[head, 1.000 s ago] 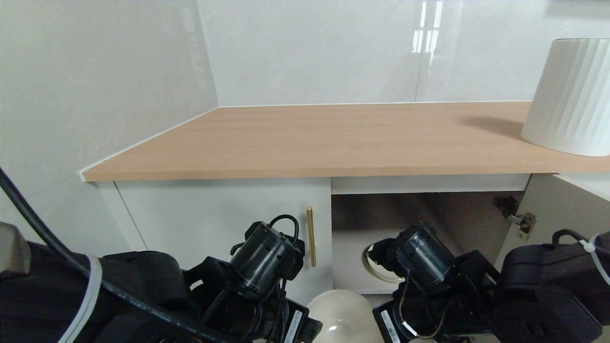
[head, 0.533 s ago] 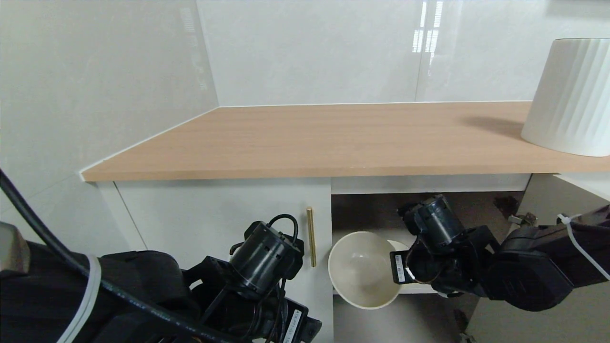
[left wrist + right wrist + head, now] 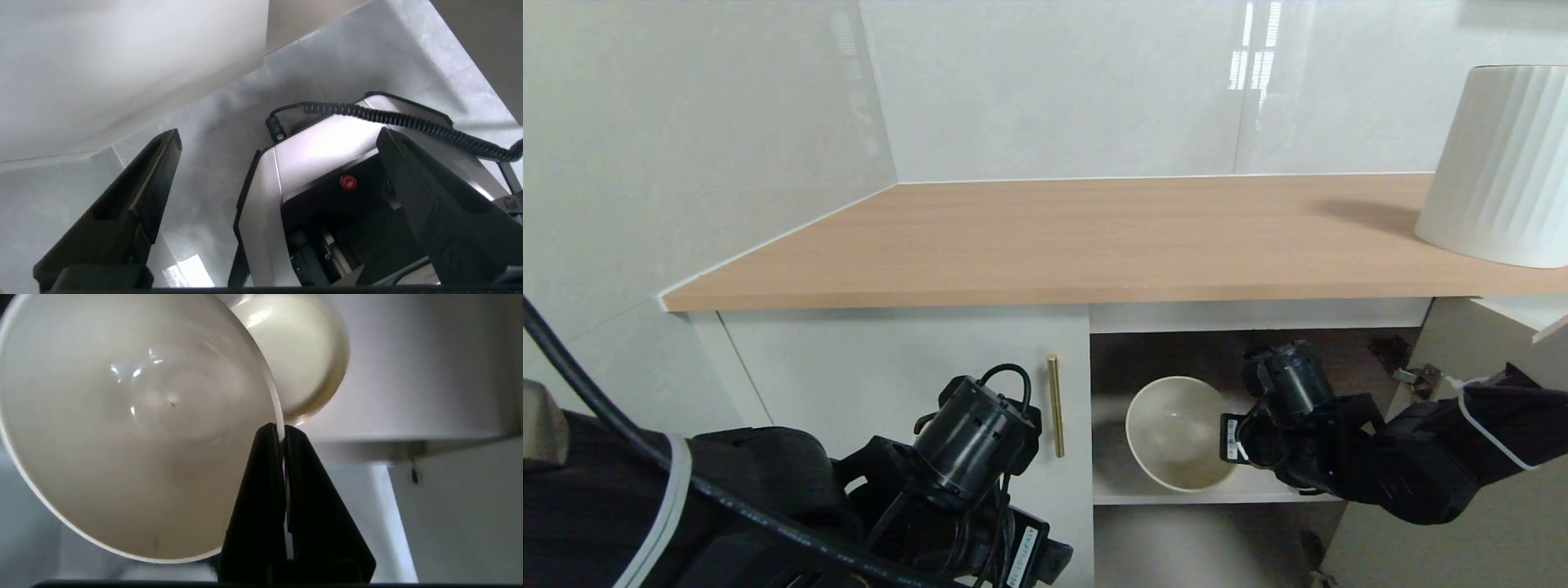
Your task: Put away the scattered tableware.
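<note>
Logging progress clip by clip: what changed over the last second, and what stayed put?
The right end effector, shut on the rim of the bowl, carried it from in front of the cabinet forward into the open compartment, over the shelf. Nothing was grasped or released. The left end effector, closed door and ribbed white shade stayed put.

Head camera looking down at cabinet (image 3: 890,367), right wrist camera hugging the same bowl (image 3: 147,416), left wrist camera facing floor (image 3: 204,163).
</note>
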{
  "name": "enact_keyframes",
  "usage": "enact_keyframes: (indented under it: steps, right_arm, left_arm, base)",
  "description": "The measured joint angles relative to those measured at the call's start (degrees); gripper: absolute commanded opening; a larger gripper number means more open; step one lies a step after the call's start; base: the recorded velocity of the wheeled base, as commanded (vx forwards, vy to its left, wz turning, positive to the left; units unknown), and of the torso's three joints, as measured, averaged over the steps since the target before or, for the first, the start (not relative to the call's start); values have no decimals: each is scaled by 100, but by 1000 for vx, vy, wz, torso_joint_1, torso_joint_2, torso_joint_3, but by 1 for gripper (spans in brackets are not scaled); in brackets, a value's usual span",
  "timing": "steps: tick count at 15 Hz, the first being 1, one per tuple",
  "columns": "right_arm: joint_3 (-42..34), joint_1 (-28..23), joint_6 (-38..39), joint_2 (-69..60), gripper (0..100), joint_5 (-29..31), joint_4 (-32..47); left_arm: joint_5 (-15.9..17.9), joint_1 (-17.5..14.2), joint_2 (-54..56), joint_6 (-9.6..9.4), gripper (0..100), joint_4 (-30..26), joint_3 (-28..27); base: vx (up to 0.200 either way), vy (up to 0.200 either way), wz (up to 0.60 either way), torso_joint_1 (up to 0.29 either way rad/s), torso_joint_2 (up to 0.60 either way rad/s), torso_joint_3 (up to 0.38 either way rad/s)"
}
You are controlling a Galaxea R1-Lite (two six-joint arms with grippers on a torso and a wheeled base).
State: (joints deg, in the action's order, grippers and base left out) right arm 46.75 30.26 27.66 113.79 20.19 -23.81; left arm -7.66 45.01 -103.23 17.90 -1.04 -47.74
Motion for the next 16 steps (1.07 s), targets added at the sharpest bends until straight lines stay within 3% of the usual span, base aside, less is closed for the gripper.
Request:
enact_keyframes:
  steps: [3, 8, 16]
  right_arm:
    - [-15, -121, 178, 168, 0, 11, -112]
    - [85, -336, 206, 667, 0, 288, -972]
    - [521, -568, 329, 1395, 0, 375, -994]
  left_arm:
    - [-13, 0, -2, 2, 100, 0, 0]
    - [-24, 0, 4, 2, 100, 4, -5]
    - [-22, 0, -21, 0, 100, 6, -9]
  base:
    - [0, 0, 0, 0, 0, 0]
    - [0, 0, 0, 0, 0, 0]
    - [0, 0, 0, 0, 0, 0]
